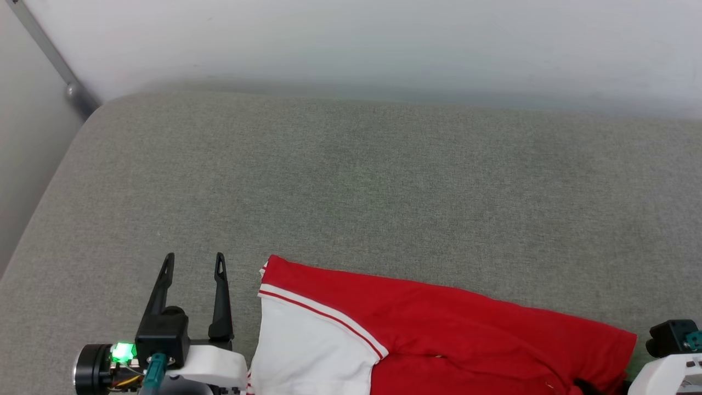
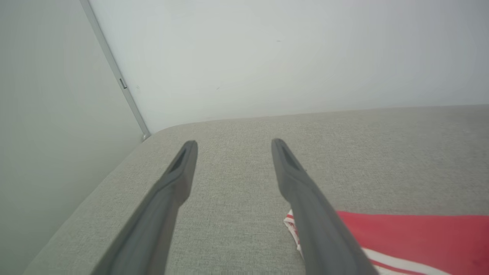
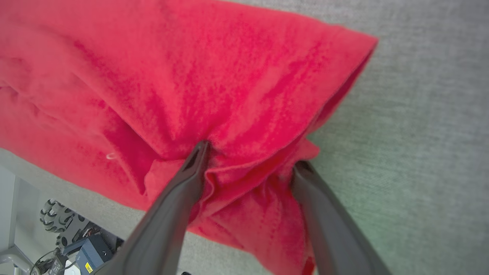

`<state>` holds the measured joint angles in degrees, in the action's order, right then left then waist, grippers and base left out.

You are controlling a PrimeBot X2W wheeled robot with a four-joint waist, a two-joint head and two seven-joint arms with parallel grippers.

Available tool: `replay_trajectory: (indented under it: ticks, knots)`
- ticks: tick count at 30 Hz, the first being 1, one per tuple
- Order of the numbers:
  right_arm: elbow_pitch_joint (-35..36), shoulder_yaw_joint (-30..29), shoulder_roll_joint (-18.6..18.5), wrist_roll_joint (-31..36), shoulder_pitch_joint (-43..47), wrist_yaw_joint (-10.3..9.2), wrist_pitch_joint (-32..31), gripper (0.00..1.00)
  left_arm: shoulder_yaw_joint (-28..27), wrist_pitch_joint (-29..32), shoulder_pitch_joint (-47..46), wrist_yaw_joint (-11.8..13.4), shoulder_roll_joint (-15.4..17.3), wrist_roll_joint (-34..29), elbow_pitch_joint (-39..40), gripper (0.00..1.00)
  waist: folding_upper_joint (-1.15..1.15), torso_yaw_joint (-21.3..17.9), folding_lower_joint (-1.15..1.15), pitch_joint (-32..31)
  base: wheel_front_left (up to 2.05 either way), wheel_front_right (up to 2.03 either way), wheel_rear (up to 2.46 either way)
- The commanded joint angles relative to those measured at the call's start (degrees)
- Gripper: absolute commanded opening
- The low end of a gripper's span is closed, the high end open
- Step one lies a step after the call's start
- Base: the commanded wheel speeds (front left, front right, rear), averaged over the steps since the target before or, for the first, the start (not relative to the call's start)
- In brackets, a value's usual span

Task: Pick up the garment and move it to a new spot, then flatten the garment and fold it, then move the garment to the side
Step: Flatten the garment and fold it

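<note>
The right gripper (image 3: 251, 156) is standing with its two dark fingers spread wide. A bunched fold of the garment (image 3: 229, 76) is lying between their tips, but nothing is being pinched. The left gripper (image 1: 194, 258) is hovering equally wide and empty over the grey cushion (image 1: 384, 181), with the garment's white sleeve (image 1: 307, 345) lying just beside its inner finger. The scene is fitting two stages: fingers set round the cloth ahead of a grip, or parted after a release. Any coming grip is calling for a full fold between the fingers.
</note>
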<state>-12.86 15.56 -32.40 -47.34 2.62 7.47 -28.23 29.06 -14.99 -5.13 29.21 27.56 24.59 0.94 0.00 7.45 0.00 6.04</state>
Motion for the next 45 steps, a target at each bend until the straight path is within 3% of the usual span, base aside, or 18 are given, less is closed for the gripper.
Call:
replay_trajectory:
  ticks: [1,5,6,7,17,31,39,45]
  knots:
    - [-1.88,2.87,2.28,0.09,1.65,0.03,-2.15,1.00,-1.20,-0.25,0.93,-0.71,-1.30,-1.32,-0.26,1.00,0.00,-0.03,0.00,0.04,0.00,0.00,0.00]
    - [-3.35,4.47,2.82,0.22,0.61,0.10,-3.56,1.00,-4.35,-0.25,2.91,-3.44,-4.44,-5.33,-1.16,1.00,0.00,-0.17,0.00,-0.30,0.00,0.00,0.00]
    - [-3.53,4.71,2.67,0.25,0.18,0.10,-3.62,0.26,-5.11,-0.25,3.16,-4.05,-5.07,-6.62,-1.16,1.00,0.00,-0.19,0.00,-0.54,0.00,0.00,0.00]
    - [-3.65,4.82,2.55,-0.04,-0.11,0.10,-3.56,0.00,-5.73,-0.25,3.68,-4.51,-5.69,-7.67,-1.31,1.00,0.00,-0.27,0.00,-0.82,0.00,0.00,0.00]
    - [-2.30,1.03,-2.82,-1.29,-1.50,-0.01,-1.63,0.00,-11.96,-0.19,8.64,-8.50,-10.80,-14.54,-0.45,1.00,0.00,-1.48,0.00,-3.81,0.00,0.00,0.00]
    - [-5.81,-8.25,-11.33,-0.38,1.47,0.00,-2.87,0.00,-15.21,-0.20,12.56,-13.05,-14.53,-19.89,-0.67,1.00,0.00,-2.92,0.00,-5.80,0.00,0.00,0.00]
    - [6.33,-6.05,-10.32,1.11,2.20,0.01,-4.36,0.00,-17.23,-0.20,13.64,-15.33,-15.97,-20.11,-0.91,1.00,0.00,-3.21,0.00,-6.32,0.00,0.00,0.00]
    - [17.70,-1.22,-6.62,3.16,-0.01,0.01,-6.53,0.00,-18.28,-0.20,13.30,-17.43,-17.27,-20.45,-0.96,1.00,0.00,-2.59,0.00,-5.83,0.00,0.00,0.00]
